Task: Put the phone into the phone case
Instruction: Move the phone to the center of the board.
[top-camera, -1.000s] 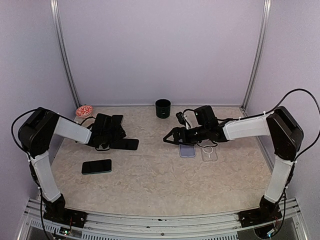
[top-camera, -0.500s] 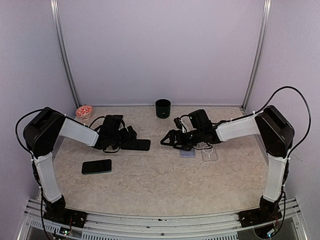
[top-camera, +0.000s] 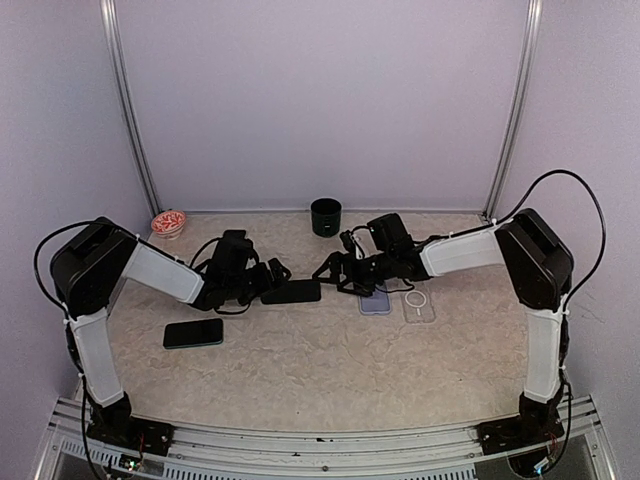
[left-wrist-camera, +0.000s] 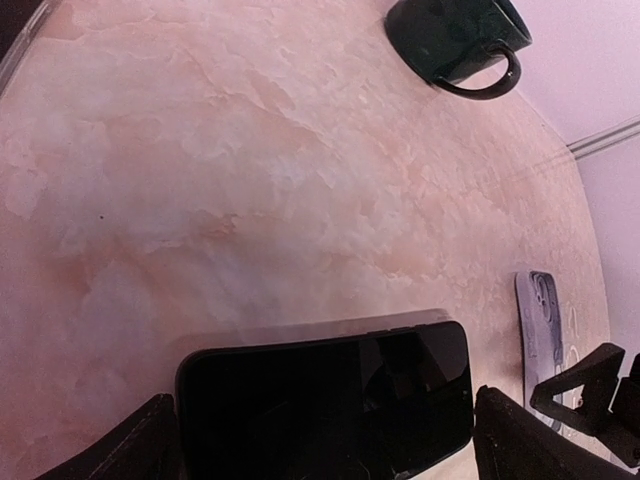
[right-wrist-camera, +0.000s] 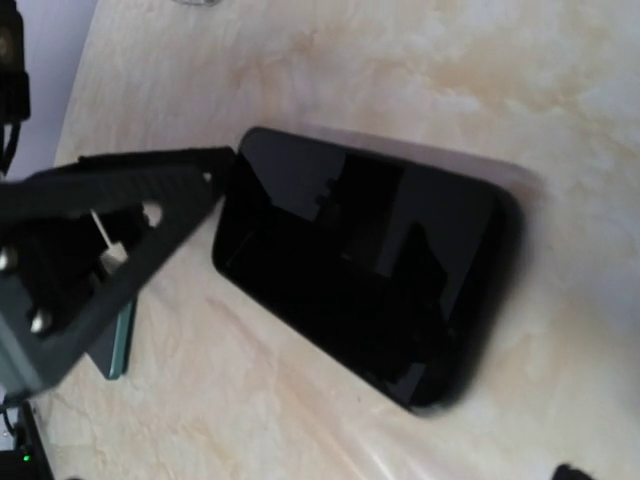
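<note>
A black phone lies flat, screen up, mid-table. My left gripper stands open over its left end. In the left wrist view the phone fills the space between the two fingers, with slim gaps at each side. My right gripper hangs open just right of the phone's other end; its wrist view looks down on the phone. A lavender phone case lies under the right arm, also seen as a lavender phone case at the right edge. A clear case with a ring lies beside it.
A second black phone lies at the front left. A black mug stands at the back middle, and a small pink bowl sits in the back left corner. Walls close the table on three sides.
My left gripper has travelled right, and the phone between its fingers has slid right with it. My right gripper has moved left, closing in on the phone.
</note>
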